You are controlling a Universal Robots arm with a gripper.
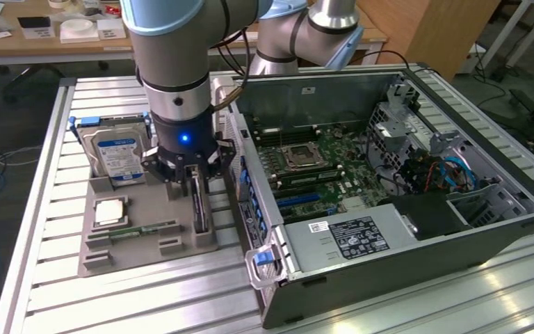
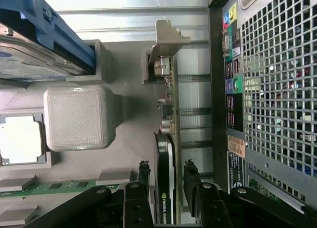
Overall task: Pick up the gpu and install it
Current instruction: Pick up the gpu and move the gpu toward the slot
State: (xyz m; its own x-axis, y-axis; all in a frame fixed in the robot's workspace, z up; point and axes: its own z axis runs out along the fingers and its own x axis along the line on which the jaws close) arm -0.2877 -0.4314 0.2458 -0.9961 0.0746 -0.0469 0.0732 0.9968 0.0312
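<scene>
Exterior view. Slatted aluminium bench (image 1: 109, 306). A grey printed tray (image 1: 147, 247) sits toward the bench edge at the exterior view's left, and an open computer case (image 1: 369, 243) takes up the rest. The gpu (image 1: 200, 212) stands on its long edge in a slot at the side of the tray nearest the case. The gripper (image 1: 192, 184) is directly over it, low down. The same tray holds a hard drive (image 1: 119, 156) upright in a blue frame, a processor chip (image 1: 111, 209) lying flat, and a memory stick (image 1: 142, 229).

Wrist view. Looking down the gpu (image 2: 168, 111) edge-on:
- thin green board
- glossy black cooler block on one face
- bent silver bracket (image 2: 166, 39) at the far end, with connectors just behind it

The gripper (image 2: 167, 169) is spread and straddles the card, its dark fingers (image 2: 143, 176) one on each face at the cooler end. I see a sliver of gap on both sides, so nothing is pinched yet. The tray plastic is matte with ridged print lines. The case's rear grille (image 2: 277, 89) is perforated steel.

Handling, as a judgement:
- The card is light and rigid, but its parts are delicate.
- The smooth cooler shell could slip under a light squeeze.
- The best hold is probably across the cooler and the bare back of the board, near mid-length.
- Keep off the bracket and the lower contact edge.
- The card should come straight up out of the slot, since any twist risks binding.
</scene>
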